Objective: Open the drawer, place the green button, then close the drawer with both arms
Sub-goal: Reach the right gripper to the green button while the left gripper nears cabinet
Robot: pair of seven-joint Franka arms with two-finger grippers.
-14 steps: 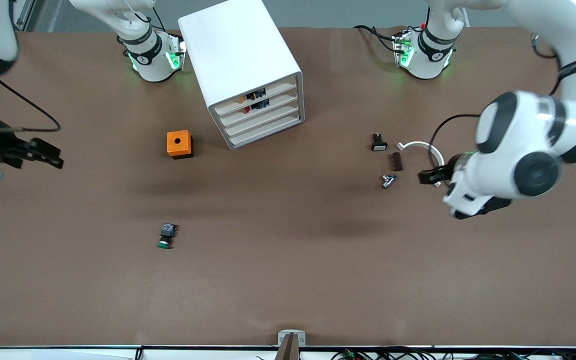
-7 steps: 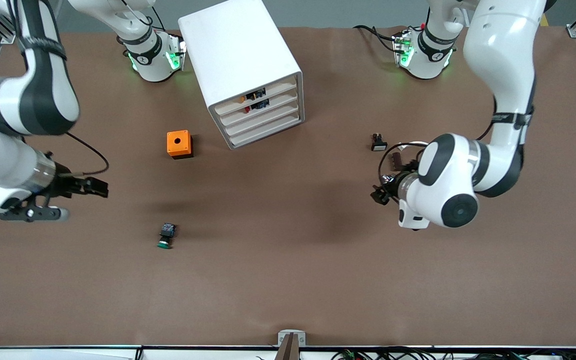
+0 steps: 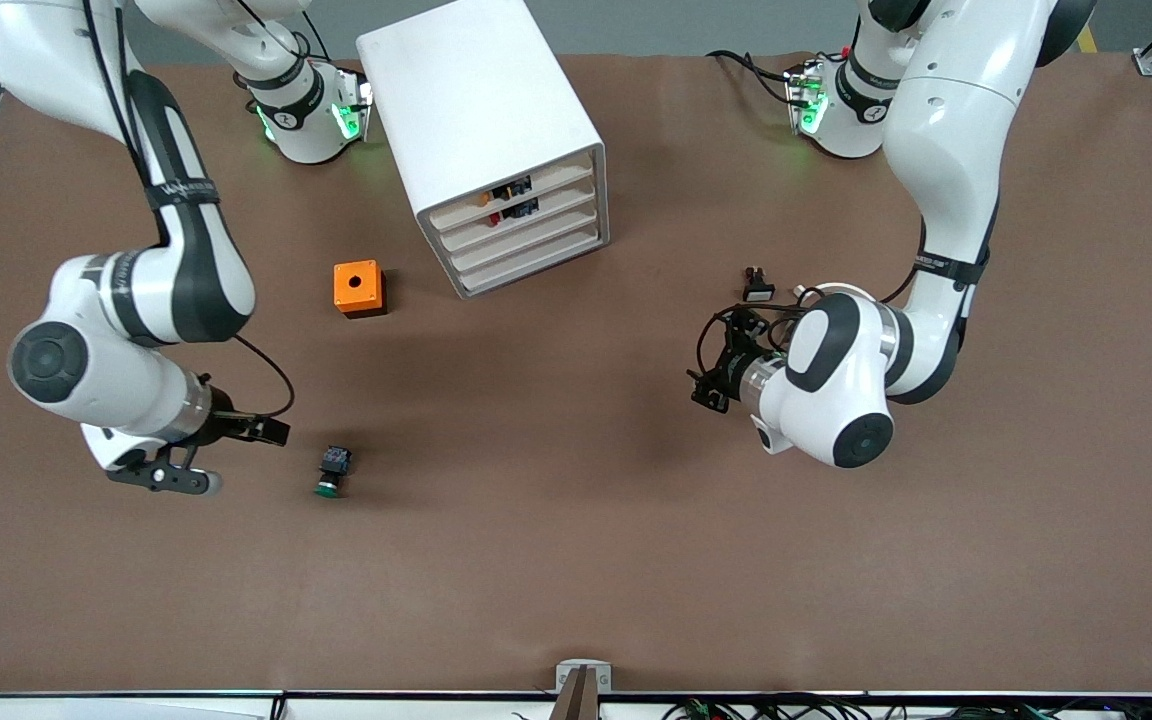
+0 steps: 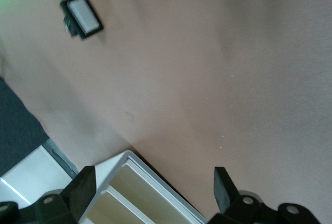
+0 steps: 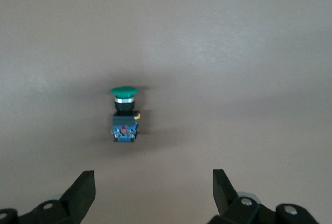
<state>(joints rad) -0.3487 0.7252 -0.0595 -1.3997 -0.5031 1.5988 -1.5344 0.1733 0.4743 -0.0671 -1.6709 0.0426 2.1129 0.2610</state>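
Observation:
The green-capped button [image 3: 333, 470] lies on its side on the brown table, nearer the front camera than the orange cube. It also shows in the right wrist view [image 5: 124, 117]. My right gripper [image 3: 271, 432] is open and empty, just beside the button toward the right arm's end; in its wrist view [image 5: 153, 182] the button lies ahead of the jaws. The white cabinet [image 3: 496, 140] has all four fronts shut; the drawer [image 3: 528, 240] is third down. My left gripper [image 3: 704, 390] is open and empty over bare table, pointing at the cabinet [image 4: 140, 193].
An orange cube with a round hole [image 3: 359, 288] stands beside the cabinet toward the right arm's end. A black switch with a white face [image 3: 758, 286] lies by the left arm's forearm and shows in the left wrist view [image 4: 82, 15].
Both arms have swung in toward the middle. The right gripper came down close beside the button. The left gripper moved off the small parts toward the cabinet. The button and cabinet have not moved.

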